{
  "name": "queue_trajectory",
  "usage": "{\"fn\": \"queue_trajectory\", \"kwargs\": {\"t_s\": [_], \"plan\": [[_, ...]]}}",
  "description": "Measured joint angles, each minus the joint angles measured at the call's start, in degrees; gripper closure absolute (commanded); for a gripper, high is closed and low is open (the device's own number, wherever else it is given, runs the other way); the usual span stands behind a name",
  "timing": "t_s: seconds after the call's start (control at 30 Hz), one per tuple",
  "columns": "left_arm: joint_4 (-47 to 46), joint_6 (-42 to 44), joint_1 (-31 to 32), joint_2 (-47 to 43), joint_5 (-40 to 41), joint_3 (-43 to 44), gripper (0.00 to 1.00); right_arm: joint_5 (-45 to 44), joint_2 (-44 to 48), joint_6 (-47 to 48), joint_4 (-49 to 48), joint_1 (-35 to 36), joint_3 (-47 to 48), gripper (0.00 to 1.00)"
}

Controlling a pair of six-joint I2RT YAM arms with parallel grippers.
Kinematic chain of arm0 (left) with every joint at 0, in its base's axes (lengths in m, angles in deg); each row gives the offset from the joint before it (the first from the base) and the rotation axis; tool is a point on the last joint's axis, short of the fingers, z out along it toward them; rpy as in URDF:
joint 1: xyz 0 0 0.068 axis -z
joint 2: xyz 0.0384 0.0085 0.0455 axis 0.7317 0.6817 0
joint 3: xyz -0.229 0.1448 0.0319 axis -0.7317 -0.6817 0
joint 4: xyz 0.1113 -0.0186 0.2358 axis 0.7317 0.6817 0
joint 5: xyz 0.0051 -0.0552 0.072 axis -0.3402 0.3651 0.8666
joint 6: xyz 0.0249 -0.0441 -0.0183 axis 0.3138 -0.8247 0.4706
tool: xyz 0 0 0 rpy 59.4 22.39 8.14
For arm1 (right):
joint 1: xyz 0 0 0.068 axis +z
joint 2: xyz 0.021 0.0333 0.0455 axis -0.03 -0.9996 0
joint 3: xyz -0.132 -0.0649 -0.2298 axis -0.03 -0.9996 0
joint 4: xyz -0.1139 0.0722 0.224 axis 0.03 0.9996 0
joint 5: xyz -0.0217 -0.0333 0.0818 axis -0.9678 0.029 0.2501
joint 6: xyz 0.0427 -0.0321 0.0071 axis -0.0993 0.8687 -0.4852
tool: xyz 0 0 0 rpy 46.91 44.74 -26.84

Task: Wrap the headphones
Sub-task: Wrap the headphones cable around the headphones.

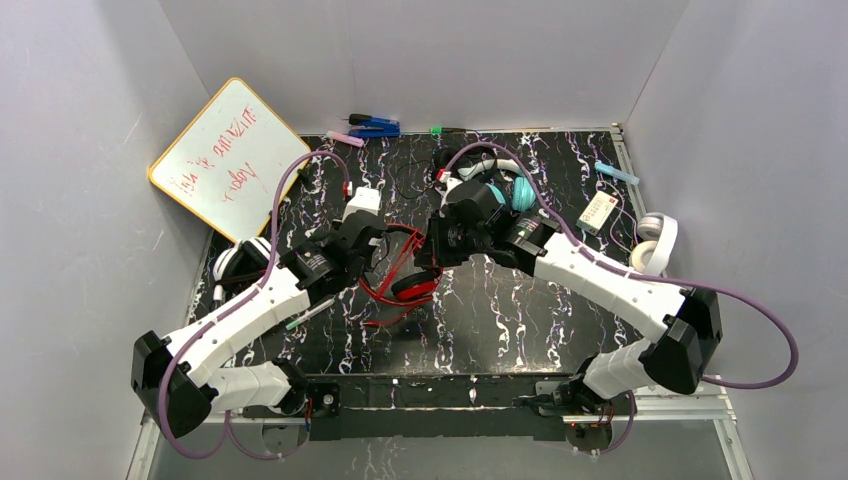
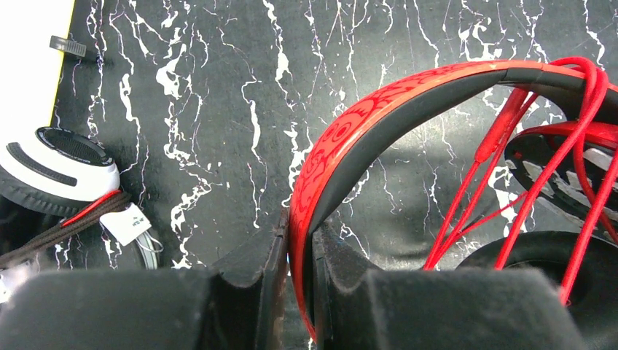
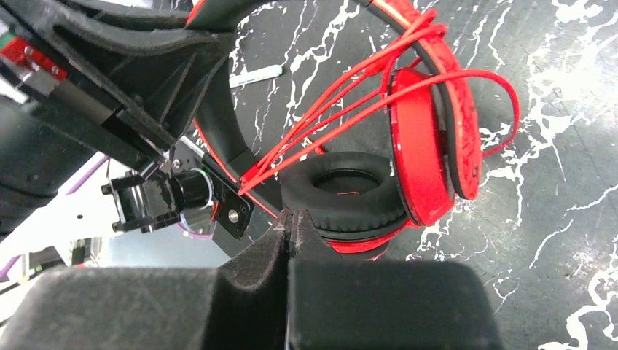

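The red headphones (image 1: 410,285) are held up above mid-table between both arms. My left gripper (image 2: 299,240) is shut on their red patterned headband (image 2: 379,109), which stands on edge between the pads. The red cord (image 3: 328,109) runs in several taut strands across the band, above the black ear cushion (image 3: 342,189) and red cup (image 3: 426,138). One strand leads down toward my right gripper (image 3: 291,217), whose jaws are pressed together, empty. In the top view the left gripper (image 1: 383,247) and the right gripper (image 1: 437,255) face each other over the headphones.
White-and-black headphones (image 1: 235,262) (image 2: 58,164) lie at the left. Teal headphones (image 1: 522,192) sit behind the right wrist, and white ones (image 1: 660,240) at the right edge. A whiteboard (image 1: 230,155) leans back left. A white card (image 1: 597,212) and a pen (image 1: 310,313) lie nearby.
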Motion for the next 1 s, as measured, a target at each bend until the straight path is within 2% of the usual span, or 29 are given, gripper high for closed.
{"fn": "queue_trajectory", "kwargs": {"t_s": [0.2, 0.37, 0.63, 0.83, 1.0], "plan": [[-0.2, -1.38, 0.0, 0.0, 0.24, 0.0, 1.0, 2.8, 2.45, 0.83, -4.0, 0.0, -3.96, 0.81], [-0.2, -2.67, -0.02, 0.0, -1.09, 0.15, 1.0, -0.98, 7.28, 3.67, -2.54, -0.17, -4.61, 0.71], [2.49, -4.42, 0.0, 0.13, -4.31, 4.09, 1.0, -7.87, 15.45, 9.27, 2.99, -6.62, -4.66, 0.7], [2.91, -7.58, -0.02, 0.13, -6.6, 5.68, 1.0, -8.76, 24.48, 6.69, -1.01, -10.1, -21.57, 0.69], [5.38, -9.97, -0.02, 0.24, -8.41, 7.54, 1.0, -4.81, 28.92, 3.93, -8.68, -10.1, -36.44, 0.61]]}}
